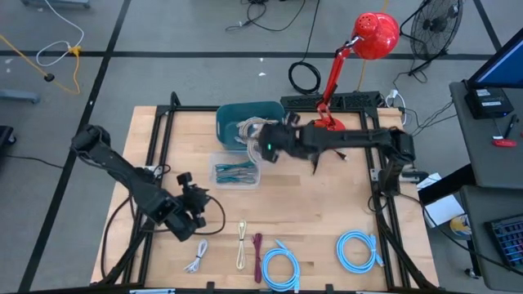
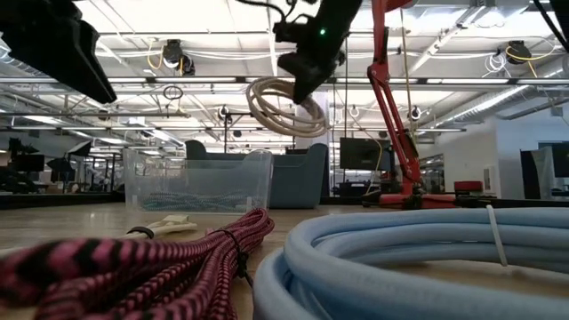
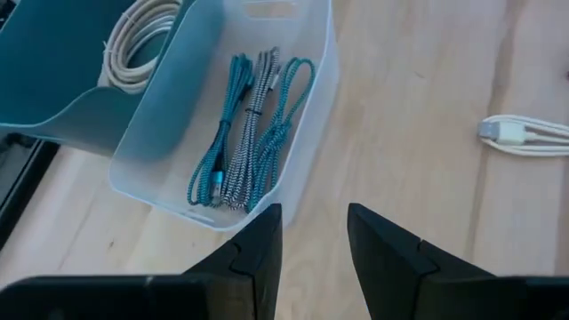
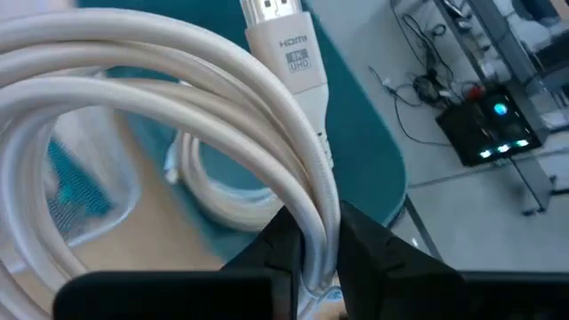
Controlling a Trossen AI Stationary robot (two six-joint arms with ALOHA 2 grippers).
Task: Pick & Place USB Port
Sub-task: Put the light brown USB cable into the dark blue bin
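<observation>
My right gripper (image 1: 261,140) is shut on a coiled white cable (image 2: 284,107), whose plug (image 4: 286,44) is marked HDMI. It holds the coil in the air above the teal bin (image 1: 233,114), where another white cable (image 4: 213,191) lies. In front of the teal bin stands a clear bin (image 1: 237,173) with teal braided cables (image 3: 253,124) in it. My left gripper (image 3: 314,222) is open and empty, over bare table near the clear bin's front. I cannot make out a USB port in any view. My right gripper pinches several strands of the white coil (image 4: 313,209) between its two fingers, just below the plug. The fingers slant down from the table's right side and lie across the strands. The coil hangs below the fingers, lifted clear of both bins.
Near the front edge lie two white cables (image 1: 196,260) (image 1: 242,245), a magenta cable (image 1: 258,257) and two light blue coils (image 1: 279,266) (image 1: 359,249). A red desk lamp (image 1: 372,37) stands at the back right. Black frame rails (image 1: 155,163) border the table.
</observation>
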